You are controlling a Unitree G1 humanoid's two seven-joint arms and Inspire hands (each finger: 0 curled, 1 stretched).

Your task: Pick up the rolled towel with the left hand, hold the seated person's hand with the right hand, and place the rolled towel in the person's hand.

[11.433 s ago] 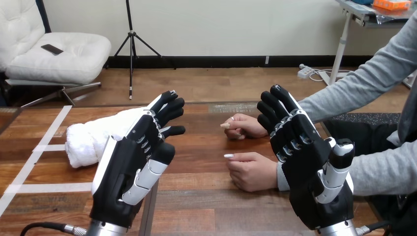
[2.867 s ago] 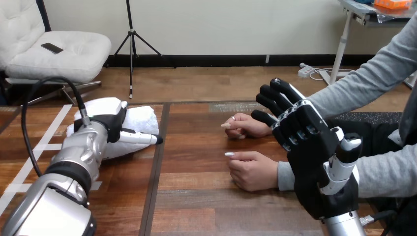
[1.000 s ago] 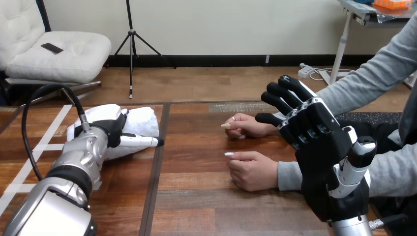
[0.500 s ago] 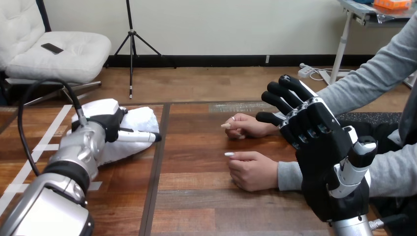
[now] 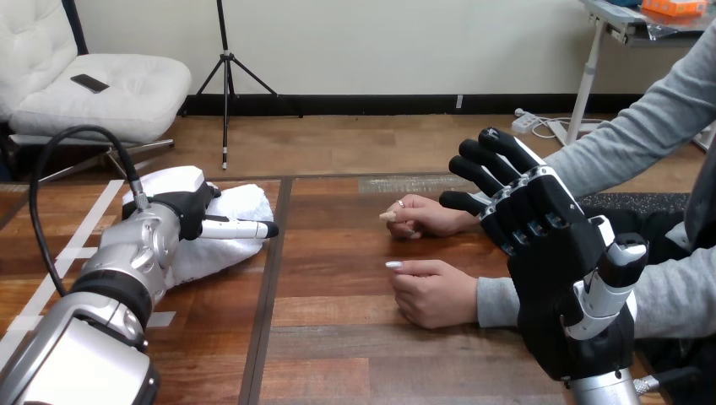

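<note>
Table: wooden, seen from its near edge.
Rolled towel: one, white, at the table's far left; its left part is hidden under the left arm.
Left hand: lies on the towel's top; whether it grips cannot be told.
Right hand: raised at near right, fingers straight and spread, empty, covering part of a grey sleeve.
Person's hands: two, far hand and near hand, resting loosely curled right of centre.

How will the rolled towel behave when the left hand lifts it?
The rolled towel looks soft and puffy, so probably light and squashy under grip. The end sticking out past the left hand may droop or unroll. Its fluffy surface seems unlikely to slip.
</note>
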